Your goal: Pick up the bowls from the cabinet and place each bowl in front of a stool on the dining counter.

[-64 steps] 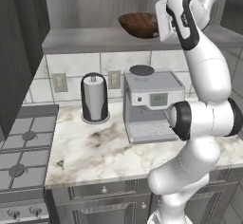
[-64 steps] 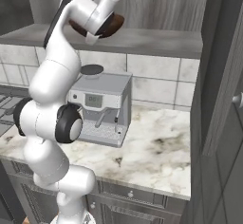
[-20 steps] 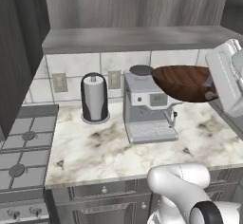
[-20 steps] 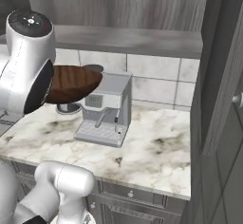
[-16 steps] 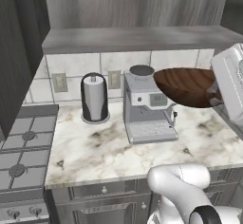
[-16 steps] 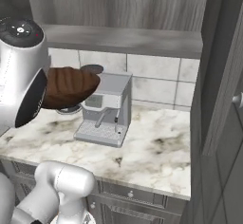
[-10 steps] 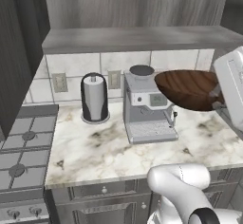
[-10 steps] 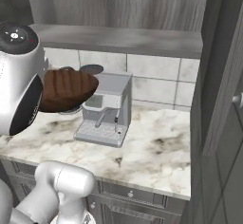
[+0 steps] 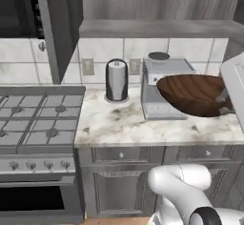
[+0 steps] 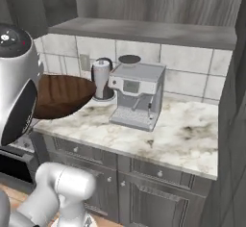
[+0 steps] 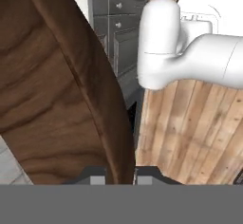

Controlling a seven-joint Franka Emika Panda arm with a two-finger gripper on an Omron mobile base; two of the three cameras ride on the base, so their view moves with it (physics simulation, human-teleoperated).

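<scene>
I have the tool (image 11: 119,178) clamped on the rim of the wooden bowl (image 9: 195,94), its jaws drawn narrow with the rim pinched between them at the bottom centre of the hand view. In the left base view the bowl hangs at the right of the frame, tilted so I look into its brown, grained inside, and it sits in the air above the front of the marble counter (image 9: 143,126), in front of the coffee machine (image 9: 162,86) and covering part of it. In the right base view the same bowl (image 10: 62,96) shows at the left of the frame, partly behind the arm's round joint, just left of the coffee machine (image 10: 135,96) and the canister (image 10: 101,79). The canister (image 9: 116,80) stands on the counter at centre frame in the left base view, against the tiled wall. A gas stove (image 9: 33,124) fills the lower left of that view, and the open dark cabinet door (image 9: 59,24) hangs at upper left. In the hand view the bowl (image 11: 52,90) takes the left half, with wooden floor (image 11: 190,133) at lower right.
</scene>
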